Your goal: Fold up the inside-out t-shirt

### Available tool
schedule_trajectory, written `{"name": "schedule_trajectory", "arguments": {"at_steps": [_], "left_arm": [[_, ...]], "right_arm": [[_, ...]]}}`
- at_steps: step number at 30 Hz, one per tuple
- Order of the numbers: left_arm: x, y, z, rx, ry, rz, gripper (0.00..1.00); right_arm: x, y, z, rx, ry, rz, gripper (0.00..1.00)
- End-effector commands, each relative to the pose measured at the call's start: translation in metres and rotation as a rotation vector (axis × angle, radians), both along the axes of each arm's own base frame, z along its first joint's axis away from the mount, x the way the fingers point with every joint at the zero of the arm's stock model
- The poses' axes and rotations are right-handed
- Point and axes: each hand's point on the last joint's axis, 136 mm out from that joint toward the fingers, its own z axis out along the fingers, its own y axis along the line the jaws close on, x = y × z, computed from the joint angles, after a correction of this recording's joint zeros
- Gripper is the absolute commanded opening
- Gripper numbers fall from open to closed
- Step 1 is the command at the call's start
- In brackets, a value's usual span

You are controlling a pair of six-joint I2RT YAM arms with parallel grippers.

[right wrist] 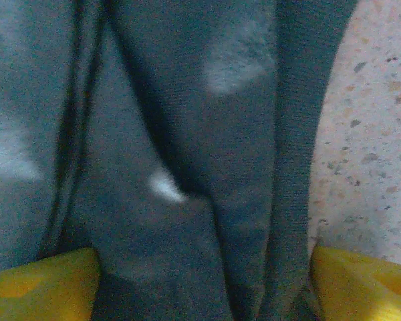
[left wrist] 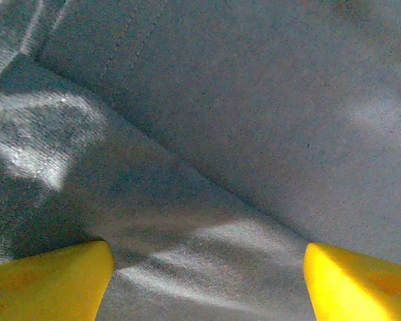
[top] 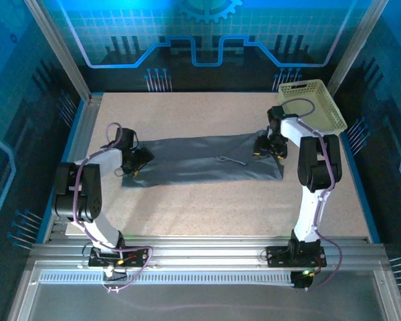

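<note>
One grey t-shirt [top: 200, 160] lies flat mid-frame on your desk [top: 187, 207] — left pincer [top: 143, 158] at its left end, right pincer [top: 262, 148] at its right end, both wide open.

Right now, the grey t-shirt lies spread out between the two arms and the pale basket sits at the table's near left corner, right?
Not quite. The top external view shows the pale basket at the far right corner of the table, not the near left. The grey t-shirt does lie spread out as you said.
</note>
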Motion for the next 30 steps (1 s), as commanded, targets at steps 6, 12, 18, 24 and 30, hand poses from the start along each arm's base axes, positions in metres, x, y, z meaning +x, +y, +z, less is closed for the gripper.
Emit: {"name": "schedule_trajectory", "arguments": {"at_steps": [6, 12, 18, 24, 30], "left_arm": [[-0.046, 0.019, -0.031, 0.013, 0.145, 0.057, 0.78], [-0.050, 0.021, -0.031, 0.011, 0.141, 0.066, 0.78], [-0.054, 0.022, -0.031, 0.014, 0.142, 0.074, 0.78], [-0.061, 0.014, -0.033, -0.012, 0.153, 0.058, 0.75], [-0.069, -0.026, -0.020, 0.027, 0.136, -0.056, 0.77]], "right_arm": [[-0.008, 0.020, -0.018, -0.038, 0.090, 0.013, 0.66], [-0.005, 0.032, -0.022, -0.040, 0.096, 0.024, 0.56], [-0.003, 0.032, -0.016, -0.055, 0.062, 0.026, 0.10], [-0.002, 0.004, 0.012, -0.115, -0.006, -0.001, 0.00], [-0.005, -0.038, 0.058, -0.292, -0.059, 0.000, 0.00]]}}
